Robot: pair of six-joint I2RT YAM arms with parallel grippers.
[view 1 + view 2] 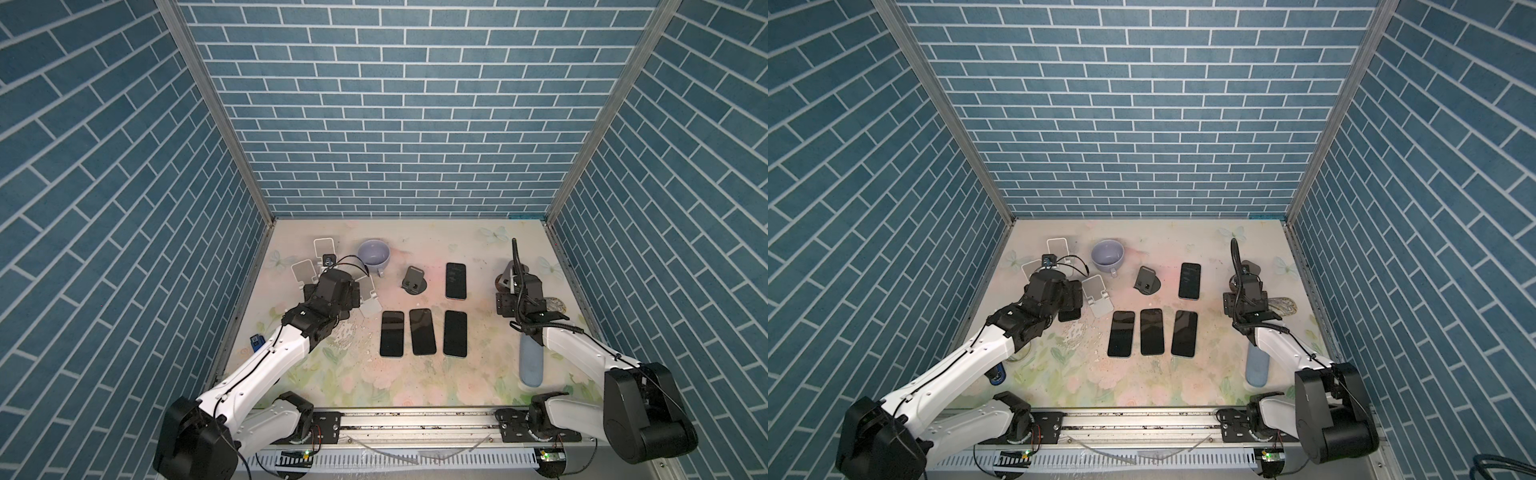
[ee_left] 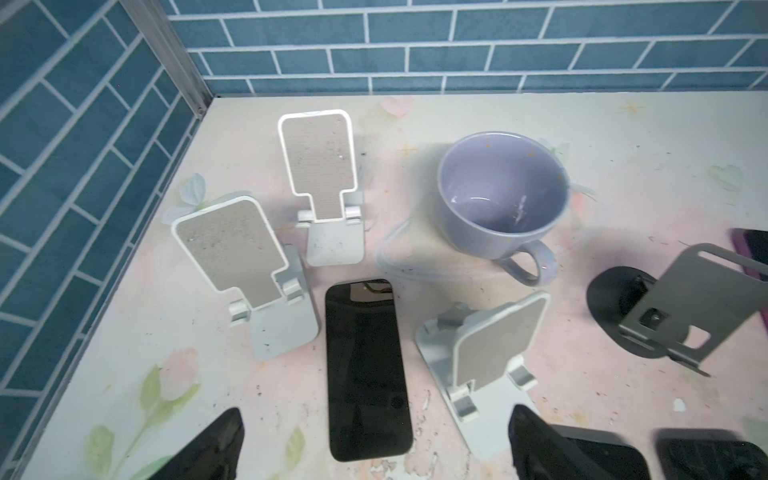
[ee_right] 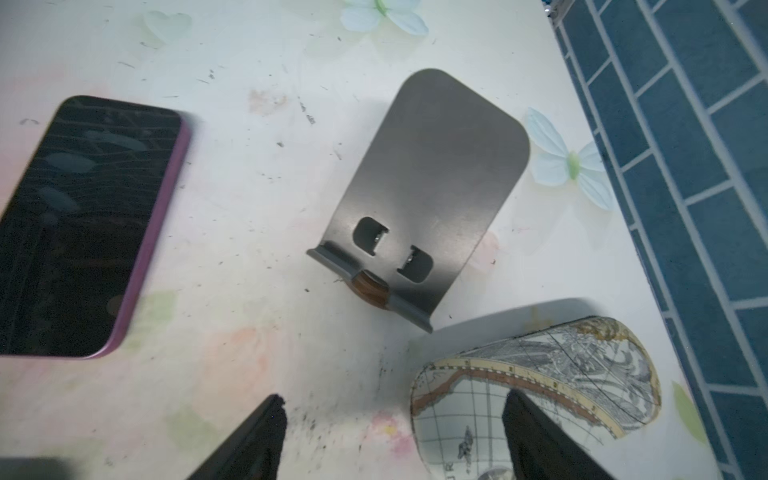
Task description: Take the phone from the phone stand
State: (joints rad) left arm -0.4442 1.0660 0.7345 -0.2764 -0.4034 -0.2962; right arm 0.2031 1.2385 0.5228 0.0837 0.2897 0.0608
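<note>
A black phone (image 2: 365, 370) lies flat on the table between three empty white phone stands (image 2: 318, 158) (image 2: 232, 249) (image 2: 494, 345). My left gripper (image 2: 376, 415) hangs open over the phone's near end, one finger on each side and clear of it. In a top view the arm covers most of this phone (image 1: 1069, 314). On the right, a grey metal phone stand (image 3: 424, 187) on a wooden foot stands empty. My right gripper (image 3: 394, 398) is open just in front of it, holding nothing. A purple-edged phone (image 3: 83, 224) lies flat beside that stand.
A lilac mug (image 1: 374, 253) and an empty dark stand (image 1: 414, 277) sit mid-table. Three black phones (image 1: 392, 333) (image 1: 422, 331) (image 1: 455, 333) lie in a row. A map-patterned case (image 3: 540, 374) lies under my right finger. A blue-grey case (image 1: 531, 361) lies under the right arm.
</note>
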